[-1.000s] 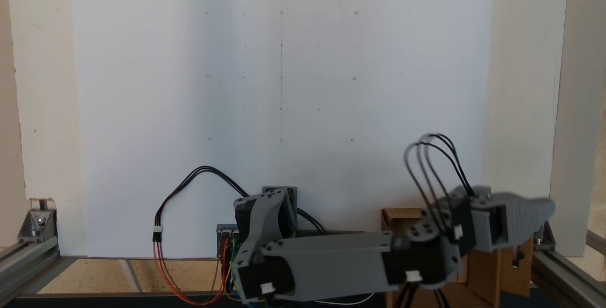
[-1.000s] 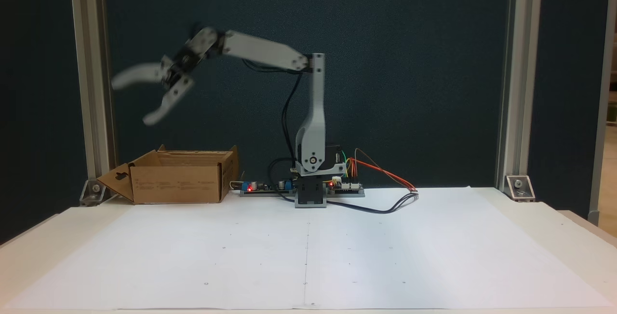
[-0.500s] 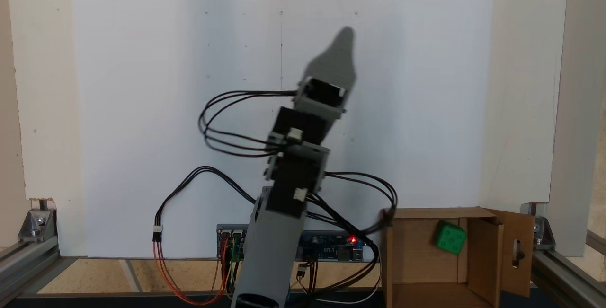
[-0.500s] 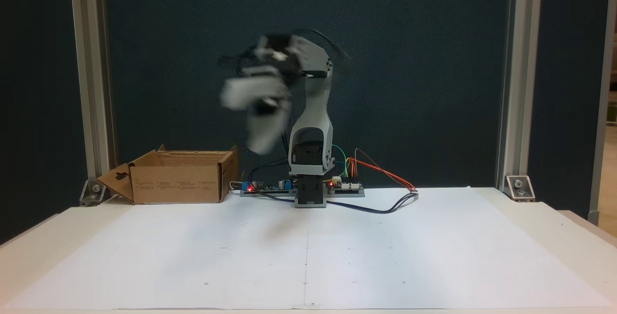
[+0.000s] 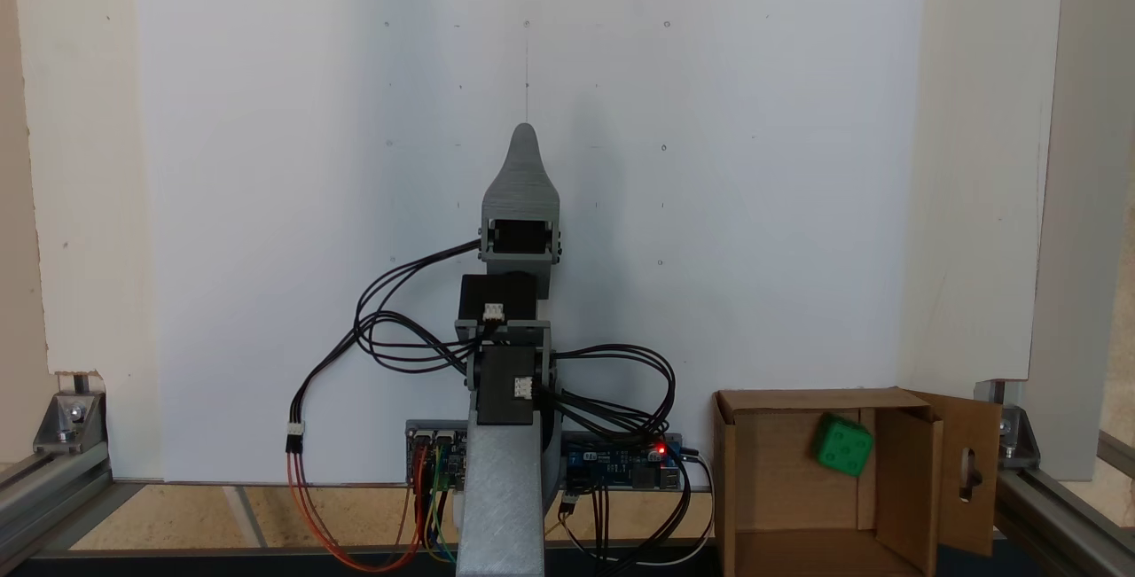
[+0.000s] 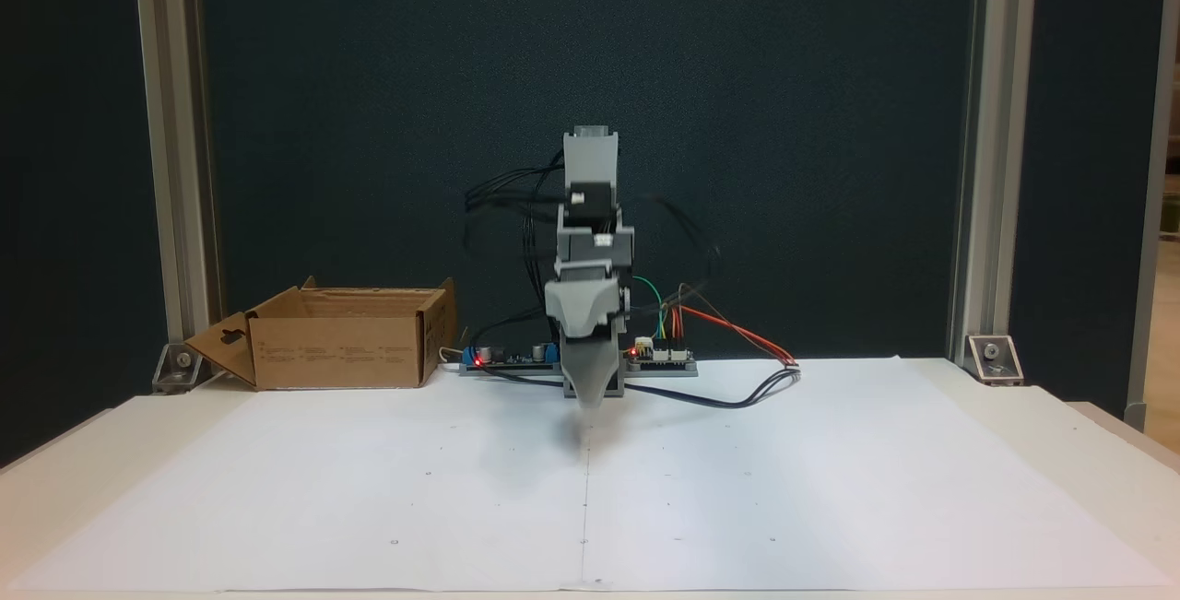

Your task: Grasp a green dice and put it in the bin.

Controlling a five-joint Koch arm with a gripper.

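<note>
The green dice (image 5: 843,445) lies inside the bin (image 5: 741,479), against the box's far right corner. In a fixed view the bin (image 6: 341,351) stands at the left behind the paper, and the dice is hidden by its wall. My gripper (image 5: 525,136) is over the middle of the table, well away from the bin. Seen from the front, the gripper (image 6: 587,397) points down, its tip just above the white paper. Its jaws lie one behind the other in both fixed views, so only one grey tip shows. Nothing can be seen held in it.
A white paper sheet (image 6: 737,489) with small dots covers the table. Circuit boards (image 6: 502,358) and looping cables (image 6: 737,397) sit by the arm's base. Aluminium frame posts (image 6: 175,167) stand at both sides.
The arm has swung from above the bin to the table's centre line and come down toward the paper. The dice lies in the bin as it did half a second ago.
</note>
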